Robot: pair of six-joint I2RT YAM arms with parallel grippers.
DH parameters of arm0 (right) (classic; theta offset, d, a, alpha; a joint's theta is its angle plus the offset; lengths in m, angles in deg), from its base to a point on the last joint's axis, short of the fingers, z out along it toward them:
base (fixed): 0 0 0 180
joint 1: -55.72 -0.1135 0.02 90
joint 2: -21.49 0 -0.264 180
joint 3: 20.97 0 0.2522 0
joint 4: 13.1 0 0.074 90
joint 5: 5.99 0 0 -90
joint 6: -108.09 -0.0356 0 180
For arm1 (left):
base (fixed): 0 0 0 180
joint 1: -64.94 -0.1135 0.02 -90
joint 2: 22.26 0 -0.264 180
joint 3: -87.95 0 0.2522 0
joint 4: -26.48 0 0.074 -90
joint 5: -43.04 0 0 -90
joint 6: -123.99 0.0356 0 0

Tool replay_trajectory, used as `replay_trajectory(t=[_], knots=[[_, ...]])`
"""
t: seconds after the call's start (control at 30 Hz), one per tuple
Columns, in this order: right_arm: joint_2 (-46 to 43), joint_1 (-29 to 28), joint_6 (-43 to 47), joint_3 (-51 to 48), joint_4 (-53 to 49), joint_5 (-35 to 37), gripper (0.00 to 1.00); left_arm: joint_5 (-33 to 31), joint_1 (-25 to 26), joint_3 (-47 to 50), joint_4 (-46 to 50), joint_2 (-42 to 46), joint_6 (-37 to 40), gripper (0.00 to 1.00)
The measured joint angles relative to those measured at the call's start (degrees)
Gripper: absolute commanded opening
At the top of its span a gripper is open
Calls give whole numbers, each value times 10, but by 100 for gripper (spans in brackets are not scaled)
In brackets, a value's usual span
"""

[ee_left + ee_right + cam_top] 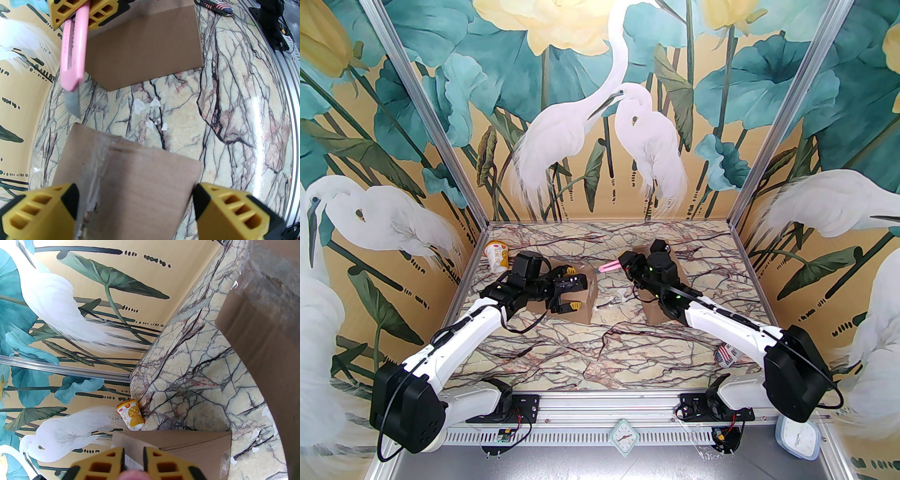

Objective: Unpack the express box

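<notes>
Knife held at the taped express box

The left gripper (134, 199) is spread wide, its fingers either side of the taped express box (140, 182) on the marble table (234, 105), seemingly not touching it. The right gripper (623, 262) is clamped on a pink utility knife (72, 54), whose blade tip is near the box's far corner. A second box (145, 46) sits just beyond.

The marble-veined table (600, 347) bears the left box (582, 307) and the right box (655, 315), white scraps (622, 295) between them, a yellow cup (497, 256) in its far-left corner, a flag-patterned object (725, 355) near its right edge
</notes>
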Motion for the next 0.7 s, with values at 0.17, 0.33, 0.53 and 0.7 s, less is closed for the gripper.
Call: replay_trajectory(t=[0.17,0.33,0.53,0.7], knots=[[5,-4,0,-1,-3,8,0,0,0,0,0,0,1,86],[5,-4,1,-2,-13,13,0,0,0,0,1,0,1,86],[5,-4,3,-7,-25,34,0,0,0,1,1,0,1,86],[9,-4,3,-10,-24,39,0,0,1,1,1,0,1,86]])
